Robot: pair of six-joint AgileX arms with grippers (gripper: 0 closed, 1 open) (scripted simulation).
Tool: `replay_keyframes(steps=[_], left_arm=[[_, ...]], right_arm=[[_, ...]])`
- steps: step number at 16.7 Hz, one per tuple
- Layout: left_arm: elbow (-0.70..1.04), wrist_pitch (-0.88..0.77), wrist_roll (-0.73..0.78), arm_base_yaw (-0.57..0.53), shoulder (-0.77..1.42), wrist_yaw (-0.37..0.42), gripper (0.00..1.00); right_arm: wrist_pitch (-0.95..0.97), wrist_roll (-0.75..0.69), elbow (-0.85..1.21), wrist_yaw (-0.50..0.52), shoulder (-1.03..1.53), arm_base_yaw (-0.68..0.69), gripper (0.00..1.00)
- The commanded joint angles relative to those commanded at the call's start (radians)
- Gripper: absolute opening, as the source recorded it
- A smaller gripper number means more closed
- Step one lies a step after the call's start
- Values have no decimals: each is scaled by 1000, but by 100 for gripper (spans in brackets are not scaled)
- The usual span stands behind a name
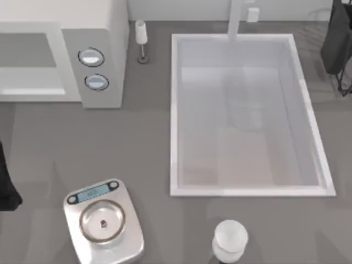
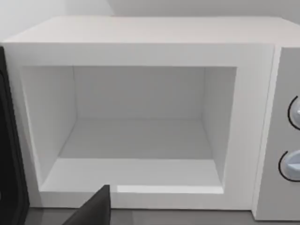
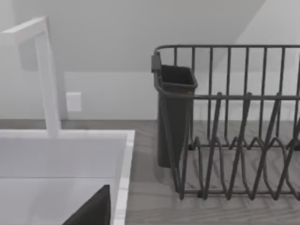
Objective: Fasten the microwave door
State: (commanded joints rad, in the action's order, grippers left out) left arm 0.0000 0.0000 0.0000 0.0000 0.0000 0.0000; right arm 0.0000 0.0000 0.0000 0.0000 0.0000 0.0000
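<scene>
The microwave (image 1: 60, 49) sits at the surface's far-left corner, left of the sink (image 1: 176, 110), its cavity exposed. In the left wrist view the microwave door (image 2: 9, 150) shows as a dark edge swung wide beside the cavity. The left arm (image 1: 6, 187), nearest it, should probably reach behind the door's free edge and sweep it flush. The right wrist view instead shows the dish rack (image 3: 234, 140). Neither gripper's state can be told.
</scene>
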Motion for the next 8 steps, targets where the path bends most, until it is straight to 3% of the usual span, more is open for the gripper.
replay_keyframes(steps=[1, 8], left_arm=[[0, 0, 0, 0, 0, 0, 100], [0, 0, 0, 0, 0, 0, 47]], right_arm=[[0, 0, 0, 0, 0, 0, 100], [0, 0, 0, 0, 0, 0, 100]])
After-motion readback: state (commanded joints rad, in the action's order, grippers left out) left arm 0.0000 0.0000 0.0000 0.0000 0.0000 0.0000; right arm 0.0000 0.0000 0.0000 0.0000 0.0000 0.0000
